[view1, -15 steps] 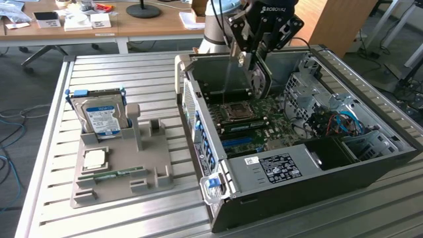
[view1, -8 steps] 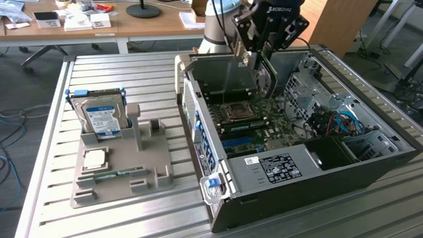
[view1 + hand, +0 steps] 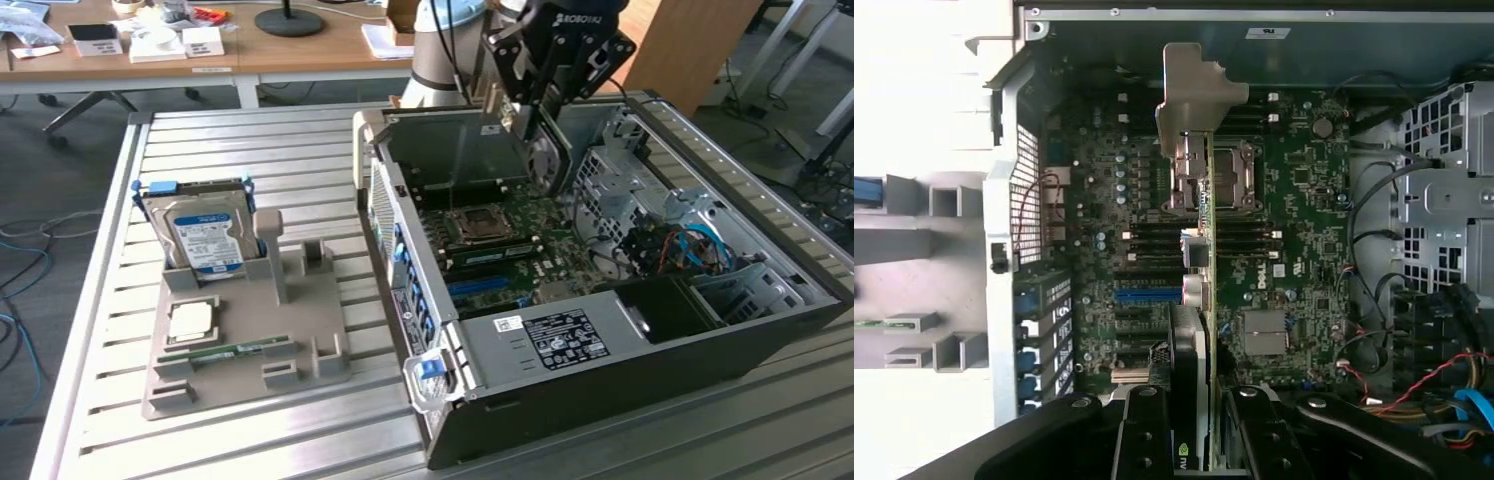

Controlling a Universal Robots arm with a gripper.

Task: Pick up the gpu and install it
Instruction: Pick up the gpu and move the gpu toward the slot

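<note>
My gripper hangs over the far part of the open computer case and is shut on the gpu, which points down on edge into the case. In the wrist view the gpu appears edge-on as a thin dark card with a black cooler face. Its pale silver bracket is at the end away from my gripper, and black fingers clamp its two sides. The card floats above the green motherboard, over the CPU socket and near the blue slot. No contact with a slot shows.
A grey parts holder lies on the slatted table at the exterior view's left, carrying a silver hard drive, a CPU and a green memory stick. Drive cages and cables crowd the case's right side. A wooden desk stands behind.
</note>
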